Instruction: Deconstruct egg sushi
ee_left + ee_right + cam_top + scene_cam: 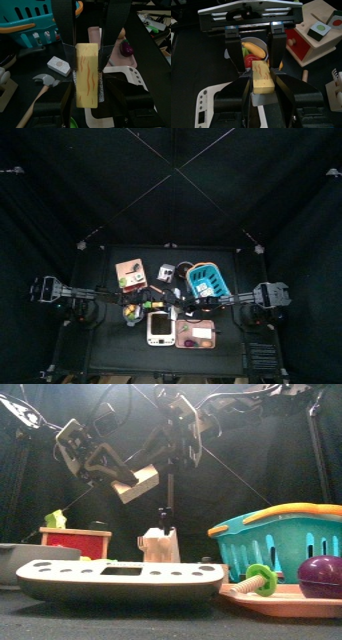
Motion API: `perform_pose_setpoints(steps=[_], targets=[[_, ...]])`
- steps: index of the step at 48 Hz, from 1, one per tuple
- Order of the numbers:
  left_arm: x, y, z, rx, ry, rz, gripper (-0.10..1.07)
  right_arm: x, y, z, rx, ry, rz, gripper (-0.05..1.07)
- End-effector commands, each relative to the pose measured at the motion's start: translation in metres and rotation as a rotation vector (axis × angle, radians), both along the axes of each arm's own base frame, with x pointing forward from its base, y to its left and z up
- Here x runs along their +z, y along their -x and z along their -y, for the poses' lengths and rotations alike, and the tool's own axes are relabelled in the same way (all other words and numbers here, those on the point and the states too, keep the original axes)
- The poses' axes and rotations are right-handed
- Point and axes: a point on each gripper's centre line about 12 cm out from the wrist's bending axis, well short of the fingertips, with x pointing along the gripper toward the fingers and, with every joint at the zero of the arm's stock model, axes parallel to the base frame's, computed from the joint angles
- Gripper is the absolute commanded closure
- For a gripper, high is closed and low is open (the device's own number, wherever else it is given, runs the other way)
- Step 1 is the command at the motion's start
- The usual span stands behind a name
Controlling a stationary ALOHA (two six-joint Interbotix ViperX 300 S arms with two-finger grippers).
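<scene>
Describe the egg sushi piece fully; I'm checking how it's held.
The egg sushi piece is a pale yellow, oblong block with faint orange streaks, looking like toy plastic or wood. It hangs tilted in mid-air above the table, touching nothing below. The left gripper clamps one end, the right gripper the other.

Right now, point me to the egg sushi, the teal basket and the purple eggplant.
egg sushi (88, 75), left wrist view, its yellow top face.
teal basket (285, 542), front view, its slatted front wall.
purple eggplant (321, 576), front view, its rounded front.
</scene>
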Motion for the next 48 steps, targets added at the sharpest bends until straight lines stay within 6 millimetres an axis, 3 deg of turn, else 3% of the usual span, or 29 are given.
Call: perform_pose_setpoints(steps=[1,48], targets=[[0.005,-0.002,-0.001,-0.001,0.002,0.022,0.28,0.017,0.002,-0.001,-0.003,-0.003,0.039,0.41],[0.0,0.001,-0.002,0.006,0.004,0.008,0.28,0.029,0.038,-0.001,-0.097,0.017,0.022,0.41]])
